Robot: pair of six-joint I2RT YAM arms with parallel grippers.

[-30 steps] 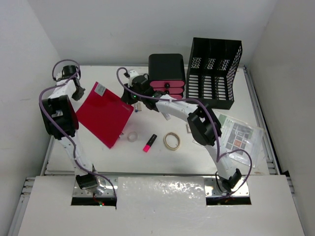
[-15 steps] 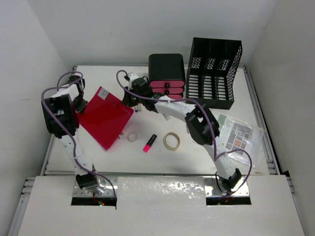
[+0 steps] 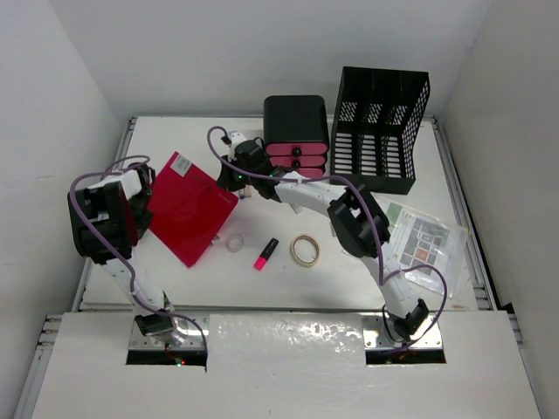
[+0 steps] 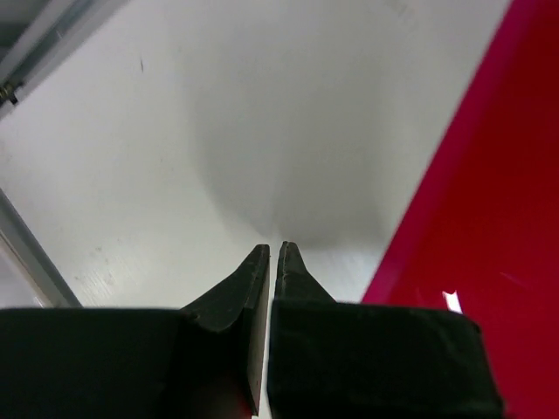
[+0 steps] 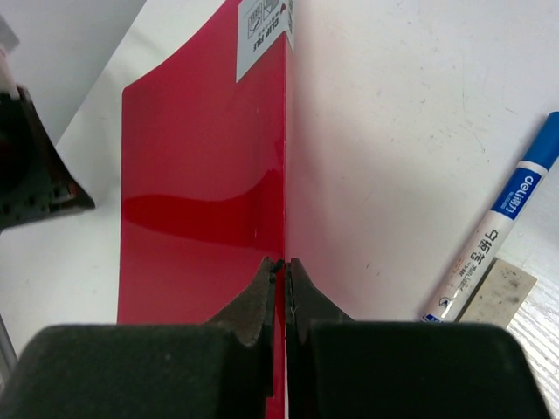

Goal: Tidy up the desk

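Note:
The white desk (image 3: 196, 140) carries a red folder (image 3: 188, 209) at its left half. My right gripper (image 3: 238, 181) is shut on the folder's right edge; in the right wrist view (image 5: 284, 262) the thin red edge sits between the closed jaws, and the folder (image 5: 201, 192) stands tilted up off the desk. My left gripper (image 3: 146, 176) is by the folder's left side. In the left wrist view it (image 4: 271, 249) is shut and empty just above the bare desk (image 4: 218, 113), with the folder (image 4: 489, 218) to its right.
A black drawer box with pink drawers (image 3: 297, 131) and a black mesh file holder (image 3: 377, 131) stand at the back. A tape roll (image 3: 305, 250), a clear ring (image 3: 234, 242), a pink highlighter (image 3: 265, 253) and sleeved papers (image 3: 425, 240) lie nearer. A blue-white marker (image 5: 498, 223) lies beside the folder.
My left gripper has come from the far left corner toward the near side along the folder's left edge. The folder has shifted slightly toward the near side. My right gripper keeps its hold.

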